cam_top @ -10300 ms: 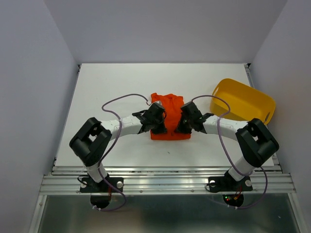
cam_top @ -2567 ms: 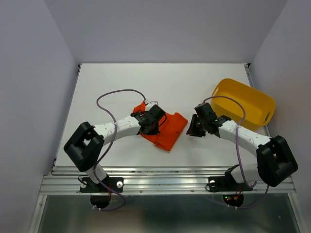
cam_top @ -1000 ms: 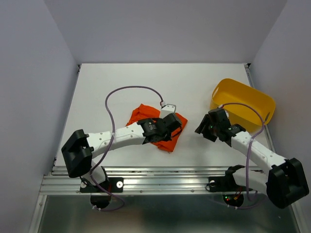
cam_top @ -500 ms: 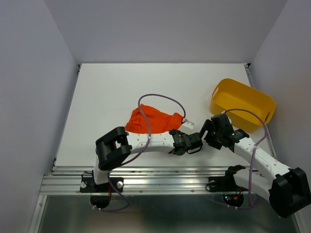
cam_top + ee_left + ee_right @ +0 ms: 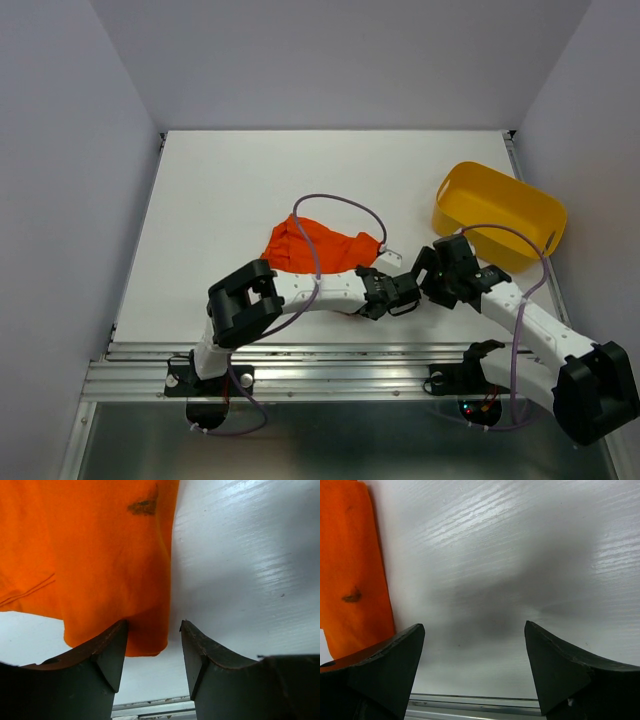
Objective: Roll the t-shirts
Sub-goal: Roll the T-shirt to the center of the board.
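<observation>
The orange-red t-shirt (image 5: 312, 245) lies crumpled and partly folded at the middle of the white table (image 5: 230, 190). My left gripper (image 5: 392, 292) hangs just off the shirt's near right end, jaws open. In the left wrist view the t-shirt (image 5: 85, 555) fills the upper left. Its lower corner reaches in between the fingers of my left gripper (image 5: 152, 630), unclamped. My right gripper (image 5: 432, 272) sits close beside the left one, to its right. In the right wrist view my right gripper (image 5: 475, 630) stands wide open over bare table, with the t-shirt (image 5: 355, 565) at the left edge.
A yellow plastic tub (image 5: 500, 215) stands at the right edge of the table, behind the right arm. The metal rail (image 5: 340, 375) runs along the near edge. The two wrists are almost touching near the table's front middle.
The left gripper has let go of the shirt, opened, and swung right and nearer, off the cloth. The right gripper has opened wider and shifted right and nearer.
</observation>
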